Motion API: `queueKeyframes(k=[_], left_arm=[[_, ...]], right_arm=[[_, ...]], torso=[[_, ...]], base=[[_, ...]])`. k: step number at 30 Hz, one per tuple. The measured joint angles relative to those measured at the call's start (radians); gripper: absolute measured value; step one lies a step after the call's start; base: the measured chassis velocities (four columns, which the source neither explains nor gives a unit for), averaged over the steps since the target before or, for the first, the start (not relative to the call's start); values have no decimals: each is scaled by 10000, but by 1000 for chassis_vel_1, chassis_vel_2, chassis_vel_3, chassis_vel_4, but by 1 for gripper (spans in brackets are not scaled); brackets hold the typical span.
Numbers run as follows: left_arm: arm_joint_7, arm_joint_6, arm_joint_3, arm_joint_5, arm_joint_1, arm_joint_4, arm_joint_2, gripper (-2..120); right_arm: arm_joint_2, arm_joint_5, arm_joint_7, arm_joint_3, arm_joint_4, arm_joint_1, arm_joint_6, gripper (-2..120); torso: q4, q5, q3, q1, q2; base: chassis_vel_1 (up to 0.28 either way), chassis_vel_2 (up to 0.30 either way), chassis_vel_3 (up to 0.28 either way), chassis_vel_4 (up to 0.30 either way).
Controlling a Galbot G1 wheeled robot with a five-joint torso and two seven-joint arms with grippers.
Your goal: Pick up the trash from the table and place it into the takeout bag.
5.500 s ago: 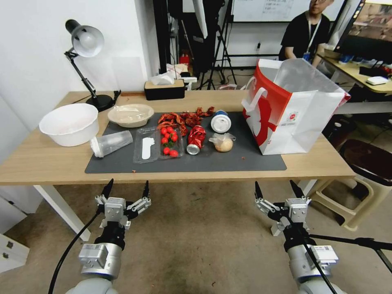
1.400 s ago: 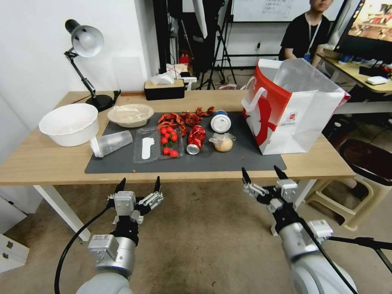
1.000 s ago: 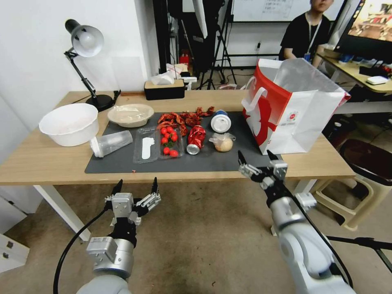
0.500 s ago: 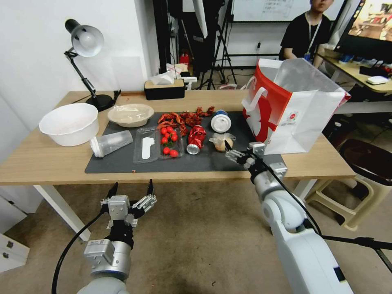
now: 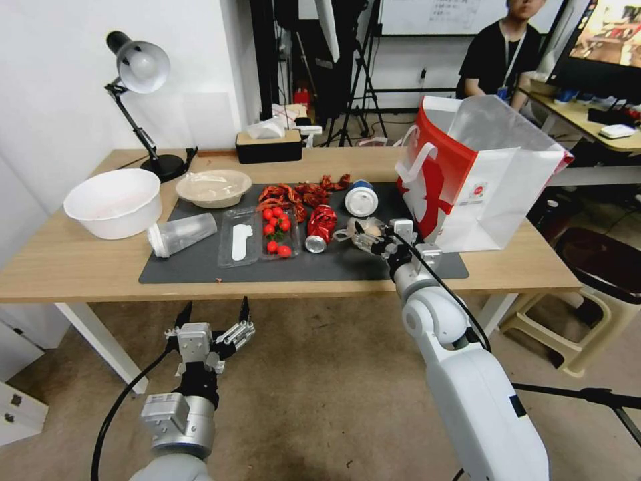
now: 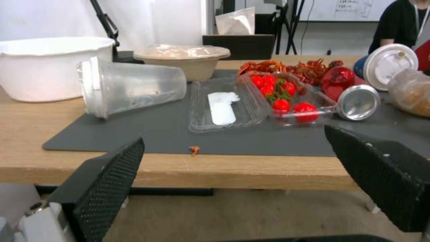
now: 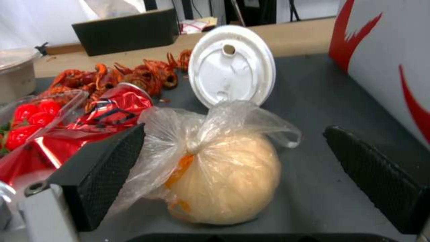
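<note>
Currently: right gripper point(image 7: 233, 174) spread wide around the bun in clear bag point(image 7: 224, 178) on the dark grey mat point(image 5: 374, 264), perhaps brushing the plastic. Blue-and-white lidded cup point(image 7: 230, 65) lies just behind; takeout bag point(image 5: 477, 184) beside. Left gripper point(image 5: 212, 319) parked in front of the table point(image 5: 60, 267) edge, fingers apart.

Crinkled clear plastic bag point(image 7: 210, 134) on matt grey mat point(image 7: 313, 111); light wood-grain table point(image 5: 73, 264).
</note>
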Motion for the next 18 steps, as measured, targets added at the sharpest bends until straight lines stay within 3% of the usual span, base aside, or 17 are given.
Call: queueKeyframes(k=[18], left_arm=[[-189, -287, -24, -1, -8, 141, 46, 100]], right_arm=[[257, 463, 395, -257, -680, 575, -803, 100]], torso=[[1, 0, -1, 0, 0]], base=[[0, 0, 0, 0]])
